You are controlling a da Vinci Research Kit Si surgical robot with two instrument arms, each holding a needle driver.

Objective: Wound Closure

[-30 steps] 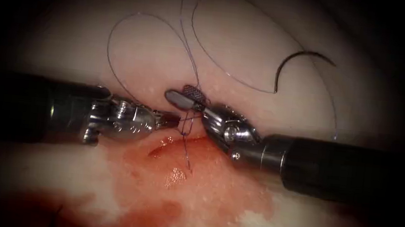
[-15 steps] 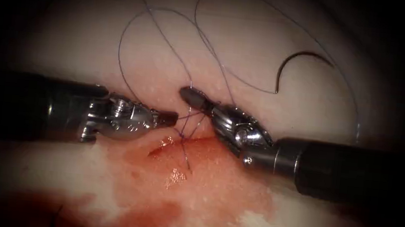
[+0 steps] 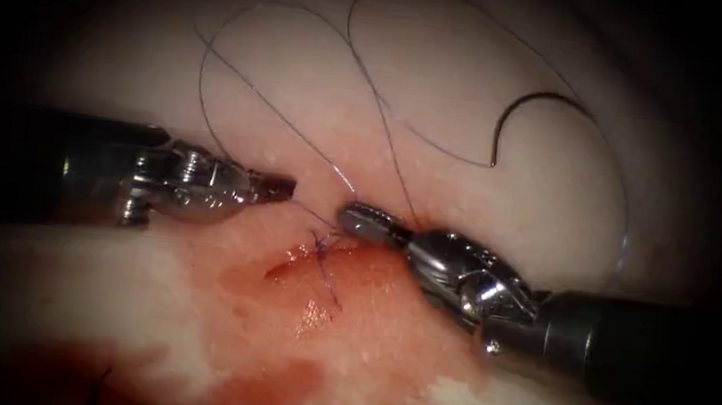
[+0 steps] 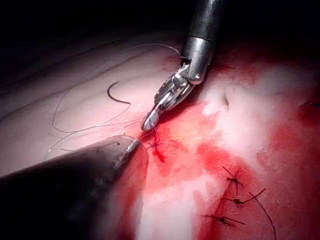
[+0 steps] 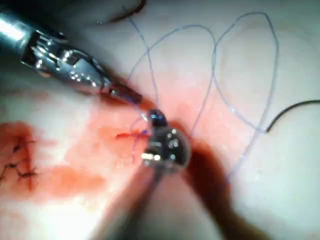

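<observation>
While both end effectors, left and right, are closed on the thread beside the cut, the needle lies free on the tissue; uneven pulling could, I think, tear the edge.

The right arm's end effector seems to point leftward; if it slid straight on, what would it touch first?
Most likely the left end effector, which faces the right end effector across the knotted thread on the tissue. Depth is unclear, so it might pass just below it.

Dark shafts — silvery jointed tool wrists.
</observation>
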